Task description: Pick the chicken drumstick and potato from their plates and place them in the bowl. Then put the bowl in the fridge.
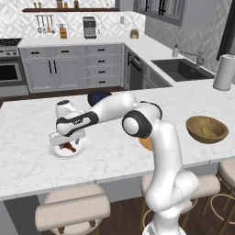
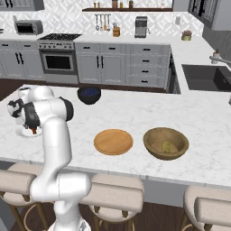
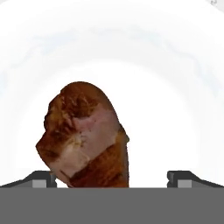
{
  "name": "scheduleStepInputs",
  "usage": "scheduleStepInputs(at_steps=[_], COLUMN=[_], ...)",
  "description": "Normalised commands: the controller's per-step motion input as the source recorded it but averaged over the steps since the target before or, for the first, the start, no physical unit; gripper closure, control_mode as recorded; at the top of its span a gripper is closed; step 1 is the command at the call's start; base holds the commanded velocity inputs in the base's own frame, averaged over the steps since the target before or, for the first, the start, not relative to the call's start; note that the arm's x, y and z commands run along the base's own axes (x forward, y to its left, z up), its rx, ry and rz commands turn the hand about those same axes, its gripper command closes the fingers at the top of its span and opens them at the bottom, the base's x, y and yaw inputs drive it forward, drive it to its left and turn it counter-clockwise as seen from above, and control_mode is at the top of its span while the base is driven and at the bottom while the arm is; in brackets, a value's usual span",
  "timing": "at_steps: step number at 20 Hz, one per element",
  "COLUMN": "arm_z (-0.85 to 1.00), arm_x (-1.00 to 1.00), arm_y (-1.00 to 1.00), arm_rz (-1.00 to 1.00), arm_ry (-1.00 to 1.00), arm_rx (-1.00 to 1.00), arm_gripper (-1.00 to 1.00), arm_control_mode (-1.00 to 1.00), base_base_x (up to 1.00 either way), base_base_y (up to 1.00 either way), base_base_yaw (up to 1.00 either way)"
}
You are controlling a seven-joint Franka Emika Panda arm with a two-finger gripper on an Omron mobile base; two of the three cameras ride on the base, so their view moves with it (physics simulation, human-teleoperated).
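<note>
Directly beneath the gripper (image 3: pixel 111 179), jaws spread wide and gripping nothing, the chicken drumstick (image 3: pixel 85 138) was seen lying on the white plate (image 3: pixel 175 109). Well off to its right, the potato (image 2: pixel 169 146) was seen inside the wooden bowl (image 2: pixel 153 146).

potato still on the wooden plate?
No, the potato lies inside the wooden bowl, and the wooden plate beside it is bare in the right base view.
</note>
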Motion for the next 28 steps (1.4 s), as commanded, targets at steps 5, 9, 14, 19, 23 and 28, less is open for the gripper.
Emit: scheduleStepInputs(at_steps=[5, 9, 14, 19, 23, 28], arm_z=[-0.22, -0.04, 0.42, 0.82, 0.67, 0.59], arm_x=[0.00, 0.00, -0.14, -0.60, -0.31, -0.37], arm_y=[0.00, 0.00, -0.11, -0.76, -1.00, -1.00], arm_rz=[0.05, 0.02, 0.00, -0.04, -0.13, -0.24], arm_ry=[0.00, 0.00, 0.00, 0.00, 0.01, 0.04], arm_rx=[0.00, 0.00, 0.00, 0.00, 0.01, 0.01], arm_gripper=[1.00, 1.00, 1.00, 1.00, 1.00, 1.00], arm_control_mode=[-1.00, -1.00, -1.00, -1.00, -1.00, -1.00], base_base_x=[0.00, 0.00, 0.00, 0.00, 0.00, 0.00], base_base_y=[0.00, 0.00, 0.00, 0.00, 0.00, 0.00], base_base_yaw=[0.00, 0.00, 0.00, 0.00, 0.00, 0.00])
